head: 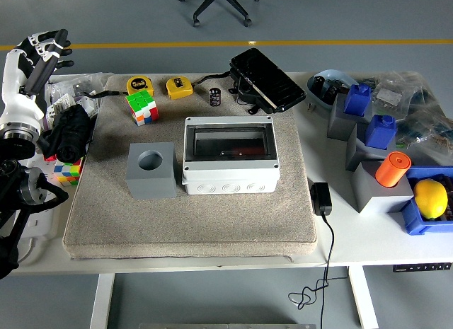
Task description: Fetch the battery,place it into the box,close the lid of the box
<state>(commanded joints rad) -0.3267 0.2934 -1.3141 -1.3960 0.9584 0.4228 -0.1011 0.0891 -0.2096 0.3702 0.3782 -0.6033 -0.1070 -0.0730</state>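
Left hand (41,52): raised at the far left edge of the view, above the left end of the table (333,240), white forearm below it.
Fingers (58,37): black, spread apart and pointing up and to the right; they hold nothing and touch nothing.
Right hand: not visible.
Battery (215,97): small dark cylinder, upright on the far part of the mat (212,216), between the yellow tape measure (179,87) and the black device (266,81); well apart from the left hand.
Box (229,155): light grey enclosure in the middle of the mat, near the battery but not touching it; its transparent hinged lid lies flat over the opening, with a dark interior visible through it.
Grey block (151,170): just beside the box on its left, with a round hole in the top face.
Colour cube (141,106): on the mat at the far left, next to a second yellow tape measure (139,84).
Second colour cube (67,171): on the table off the left edge of the mat, below a black bundled object (69,133).
Power adapter (321,199): black, on the table just off the right edge of the mat, cable hanging over the near edge.
Right side of the table: blue containers (381,131), an orange cylinder (392,168) on a grey stand, and a yellow fruit-like object (430,199) in a blue bin.
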